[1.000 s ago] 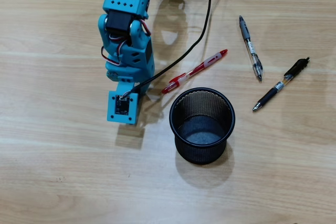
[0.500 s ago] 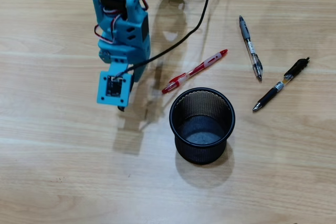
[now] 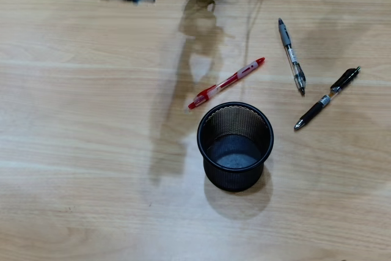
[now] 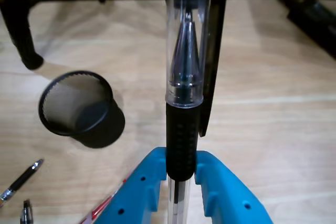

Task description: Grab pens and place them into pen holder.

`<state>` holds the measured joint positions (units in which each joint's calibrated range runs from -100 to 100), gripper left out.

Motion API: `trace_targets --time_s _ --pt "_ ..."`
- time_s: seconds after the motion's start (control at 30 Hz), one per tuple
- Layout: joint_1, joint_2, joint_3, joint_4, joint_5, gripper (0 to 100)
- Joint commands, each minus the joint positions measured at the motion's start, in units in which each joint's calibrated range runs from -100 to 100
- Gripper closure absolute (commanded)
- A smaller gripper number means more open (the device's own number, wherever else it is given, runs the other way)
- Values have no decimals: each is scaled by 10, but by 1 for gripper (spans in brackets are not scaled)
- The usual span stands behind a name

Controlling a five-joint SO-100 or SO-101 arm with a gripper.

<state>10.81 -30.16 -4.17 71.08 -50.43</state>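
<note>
Three pens lie on the wooden table (image 3: 73, 151): a red pen (image 3: 226, 82), a grey pen (image 3: 291, 55) and a black pen (image 3: 326, 98), near the round black mesh pen holder (image 3: 235, 145). The blue end effector (image 4: 181, 174) clamps a capped black gel pen (image 4: 184, 77) upright.

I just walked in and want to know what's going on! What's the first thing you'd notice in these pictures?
In the wrist view, a capped black pen fills the middle, pinched upright in the blue gripper. In the overhead view, an empty black mesh cup stands on the wooden table. Three pens lie around it: a red pen at its upper left, a grey pen and another black pen to its right.
</note>
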Motion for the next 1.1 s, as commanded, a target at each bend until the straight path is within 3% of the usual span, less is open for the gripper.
trace_targets --time_s 0.0,0.17,0.4,0.83,1.07 --pt "-2 -94 -17 -7 -3 98" --pt "-38 -139 -18 -11 -6 98" --pt "-108 -140 -4 -118 -26 98" --pt "-214 -41 190 -543 -26 98" --pt "-222 46 231 -647 -26 98"
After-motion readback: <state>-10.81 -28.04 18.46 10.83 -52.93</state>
